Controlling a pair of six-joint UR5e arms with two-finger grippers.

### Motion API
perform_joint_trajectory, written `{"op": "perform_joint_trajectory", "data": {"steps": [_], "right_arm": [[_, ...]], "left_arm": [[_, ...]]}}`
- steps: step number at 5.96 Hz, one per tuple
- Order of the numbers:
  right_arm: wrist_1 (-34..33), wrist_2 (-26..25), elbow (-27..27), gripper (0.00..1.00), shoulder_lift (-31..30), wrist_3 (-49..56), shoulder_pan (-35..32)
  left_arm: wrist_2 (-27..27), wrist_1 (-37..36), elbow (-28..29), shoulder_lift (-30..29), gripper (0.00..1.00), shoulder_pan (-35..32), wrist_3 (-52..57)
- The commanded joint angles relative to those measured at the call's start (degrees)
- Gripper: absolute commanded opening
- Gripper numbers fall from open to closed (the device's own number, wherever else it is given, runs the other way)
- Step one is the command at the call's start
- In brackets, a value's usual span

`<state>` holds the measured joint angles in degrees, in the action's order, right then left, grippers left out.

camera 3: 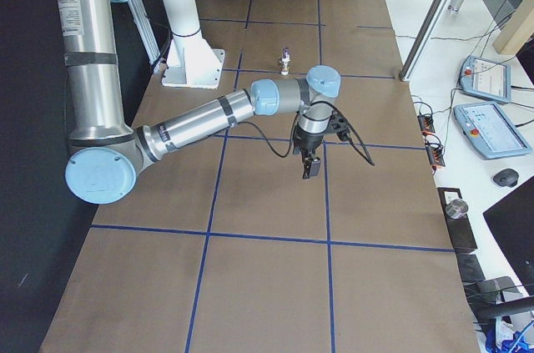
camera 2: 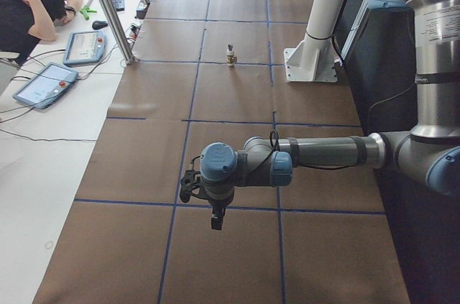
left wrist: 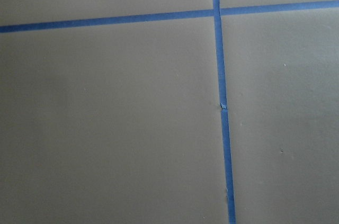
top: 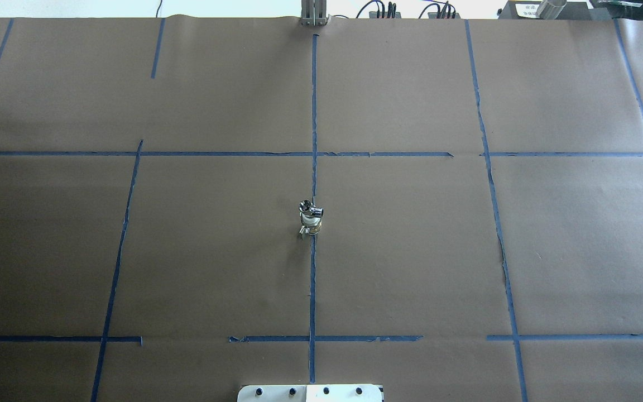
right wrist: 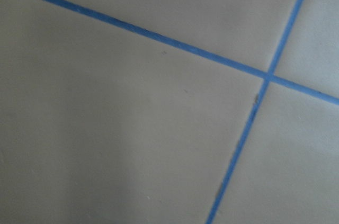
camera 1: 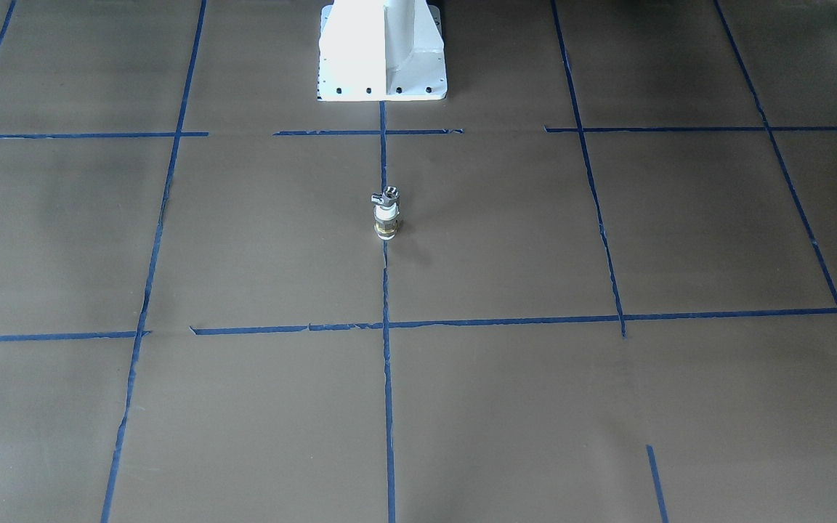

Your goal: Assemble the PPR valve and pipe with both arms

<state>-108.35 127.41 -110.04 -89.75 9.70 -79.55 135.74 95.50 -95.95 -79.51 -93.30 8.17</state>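
Note:
A small assembly stands upright on the centre tape line: a chrome valve head on a white pipe piece with a brass nut at the bottom. It also shows in the overhead view and small in both side views. No gripper touches it. My left gripper hangs over the table far from it, at the robot's left end. My right gripper hangs over the table towards the right end. I cannot tell whether either is open or shut. Both wrist views show only brown paper and blue tape.
The white robot base stands behind the assembly. Brown paper with blue tape lines covers the table. An operator and teach pendants are beside the table. Aluminium posts stand at its far edge.

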Motion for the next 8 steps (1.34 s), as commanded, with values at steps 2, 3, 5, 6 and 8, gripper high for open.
{"op": "perform_joint_trajectory", "data": {"steps": [2, 3, 5, 6, 8], "right_arm": [[6.9, 3.5, 3.3, 0.98, -12.4, 12.1, -12.1], [13.4, 3.6, 6.6, 0.98, -15.0, 11.9, -13.6], [17.0, 4.3, 11.6, 1.00, -14.1, 8.6, -14.1], [17.0, 4.4, 12.6, 1.00, -12.4, 7.7, -13.9], [16.9, 4.7, 14.0, 1.00, -10.6, 7.6, -13.2]], "left_arm": [[-0.2, 0.9, -0.8, 1.9, 1.00, 0.1, -0.8], [-0.1, 0.8, -0.8, 1.9, 1.00, 0.0, -1.0], [0.0, 1.1, -1.1, 2.8, 1.00, 0.0, -0.4], [-0.4, 0.8, -1.0, 2.8, 1.00, 0.0, -0.3], [-0.1, 0.9, -0.9, 2.8, 1.00, 0.0, -0.3]]}}
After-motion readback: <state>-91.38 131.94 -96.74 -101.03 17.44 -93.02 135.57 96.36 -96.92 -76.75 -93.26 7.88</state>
